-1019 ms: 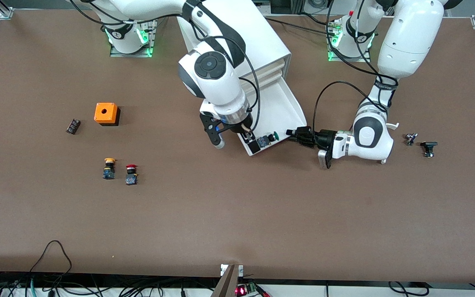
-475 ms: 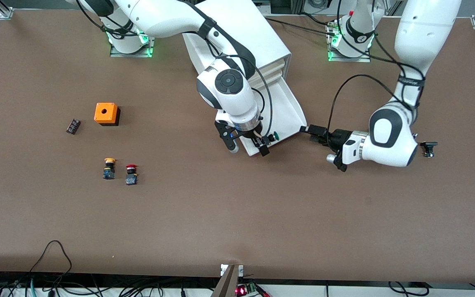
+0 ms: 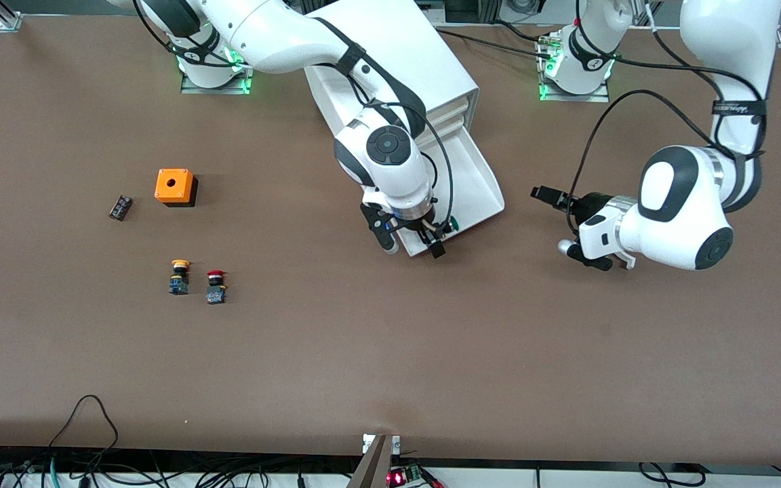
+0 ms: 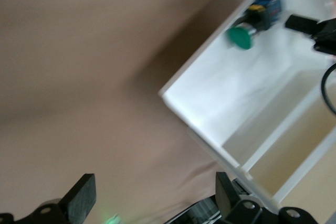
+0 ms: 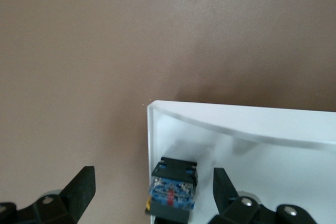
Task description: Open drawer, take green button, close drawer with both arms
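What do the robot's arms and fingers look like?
Both arms are fat, white, rounded tubes with dark grey round caps on the joints and black cables looping along them. Green lights glow at their bases. The right gripper and left gripper are black, each with two flat black fingers. The left arm wears a black band with tiny white lettering.

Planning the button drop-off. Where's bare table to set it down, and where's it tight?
Bare: the table nearer the camera than the drawer. Tight: the right gripper straddles the drawer's front corner over the button; the left gripper hangs open beside it.
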Controlling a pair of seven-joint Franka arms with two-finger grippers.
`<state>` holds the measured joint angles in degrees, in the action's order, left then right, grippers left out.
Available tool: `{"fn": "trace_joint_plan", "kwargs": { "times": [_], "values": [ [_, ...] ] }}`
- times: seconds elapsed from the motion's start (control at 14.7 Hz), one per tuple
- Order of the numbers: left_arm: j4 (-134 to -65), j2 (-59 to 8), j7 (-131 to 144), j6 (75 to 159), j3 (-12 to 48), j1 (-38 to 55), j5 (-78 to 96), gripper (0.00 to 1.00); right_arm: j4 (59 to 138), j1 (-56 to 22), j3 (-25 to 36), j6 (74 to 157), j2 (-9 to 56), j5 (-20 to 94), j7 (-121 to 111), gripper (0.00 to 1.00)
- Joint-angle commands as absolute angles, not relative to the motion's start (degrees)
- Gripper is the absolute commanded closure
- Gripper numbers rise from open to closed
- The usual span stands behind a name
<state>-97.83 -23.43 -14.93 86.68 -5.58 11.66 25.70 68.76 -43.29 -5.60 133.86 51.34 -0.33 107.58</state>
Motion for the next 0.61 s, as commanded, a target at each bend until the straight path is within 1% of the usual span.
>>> {"fn": "trace_joint_plan", "kwargs": {
  "times": [0.0, 0.07, 0.14, 0.2, 0.27, 0.48, 0.54],
  "values": [
    [-92.66, -23.03, -7.85, 79.92, -5.36, 12.13, 19.79, 0.00, 66.18, -44.74, -4.66, 134.56, 53.53, -1.49, 109.86, 0.01],
    [-90.20, -22.77, -5.13, 76.85, -5.01, 12.22, 16.47, 0.00, 66.18, -44.74, -4.66, 134.47, 53.53, -1.41, 109.86, 0.03],
    [-87.48, -22.59, -2.75, 73.77, -4.57, 12.30, 13.22, 0.00, 66.18, -44.82, -4.66, 134.47, 53.53, -1.41, 109.78, 0.09],
    [-84.84, -22.50, -0.11, 70.87, -4.31, 12.74, 10.40, 0.00, 66.18, -44.82, -4.66, 134.30, 53.53, -1.49, 109.78, 0.16],
    [-82.73, -22.50, 1.91, 68.66, -4.31, 13.35, 8.11, 0.00, 66.18, -44.91, -4.66, 134.21, 53.44, -1.49, 109.78, 0.26],
    [-78.41, -22.41, 4.31, 64.78, -4.22, 14.06, 2.74, 0.00, 66.18, -45.44, -4.66, 133.77, 53.09, -1.58, 109.69, 0.71],
    [-78.14, -22.50, 4.39, 64.60, -4.31, 14.06, 1.85, 0.00, 66.18, -45.44, -4.57, 133.16, 52.91, -1.58, 109.60, 0.84]
  ]
}}
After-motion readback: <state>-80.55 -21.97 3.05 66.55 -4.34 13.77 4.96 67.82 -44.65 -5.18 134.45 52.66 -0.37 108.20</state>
